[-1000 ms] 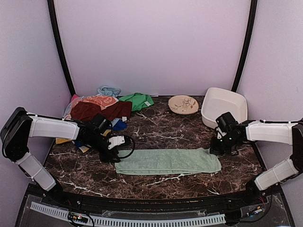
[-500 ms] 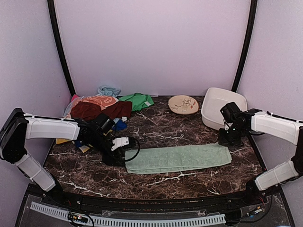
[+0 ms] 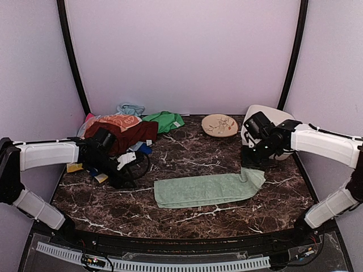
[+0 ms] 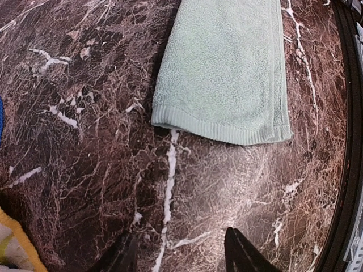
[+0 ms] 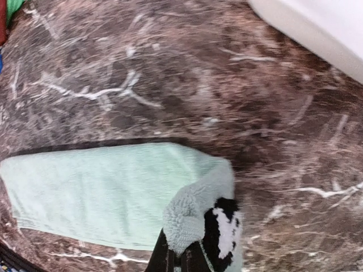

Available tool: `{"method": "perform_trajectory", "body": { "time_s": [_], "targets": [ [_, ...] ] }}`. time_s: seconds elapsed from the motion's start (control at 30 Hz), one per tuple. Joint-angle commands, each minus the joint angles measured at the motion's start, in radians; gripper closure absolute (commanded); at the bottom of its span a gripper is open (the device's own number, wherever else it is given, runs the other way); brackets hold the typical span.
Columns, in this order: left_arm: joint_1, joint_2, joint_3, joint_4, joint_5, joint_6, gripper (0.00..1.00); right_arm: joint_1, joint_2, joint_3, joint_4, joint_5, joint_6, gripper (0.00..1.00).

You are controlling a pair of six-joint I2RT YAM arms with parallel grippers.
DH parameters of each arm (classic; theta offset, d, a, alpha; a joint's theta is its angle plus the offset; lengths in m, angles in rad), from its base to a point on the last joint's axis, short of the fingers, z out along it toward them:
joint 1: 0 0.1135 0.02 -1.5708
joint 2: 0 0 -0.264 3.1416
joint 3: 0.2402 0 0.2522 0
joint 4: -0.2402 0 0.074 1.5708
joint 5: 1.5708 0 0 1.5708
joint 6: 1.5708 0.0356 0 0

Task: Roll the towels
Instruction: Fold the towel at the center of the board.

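Right gripper (image 5: 190, 250) pinching mint towel (image 3: 198, 191) end, seemingly raised; left gripper (image 4: 180, 254) parted, empty

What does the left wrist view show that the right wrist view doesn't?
Left wrist only: left jaws open and empty. Right wrist only: one end of the mint-green towel pinched and lifted in the shut right jaws, and the white basin. Both: that towel's other, hemmed end lying flat, untouched, on the marble table.
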Motion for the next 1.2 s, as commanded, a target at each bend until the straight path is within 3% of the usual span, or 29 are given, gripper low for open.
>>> {"method": "perform_trajectory", "body": {
  "time_s": [0.0,0.57,1.17],
  "targets": [
    [0.003,-0.055,-0.038,-0.024,-0.011,0.015,0.45,0.13,0.075,0.057,0.106,-0.095,0.121,1.0],
    [0.006,-0.085,-0.076,-0.009,-0.042,0.023,0.46,0.361,0.37,0.29,0.319,-0.207,0.259,1.0],
    [0.006,-0.081,-0.085,0.002,-0.053,0.027,0.46,0.432,0.586,0.442,0.43,-0.289,0.306,1.0]
  ]
}}
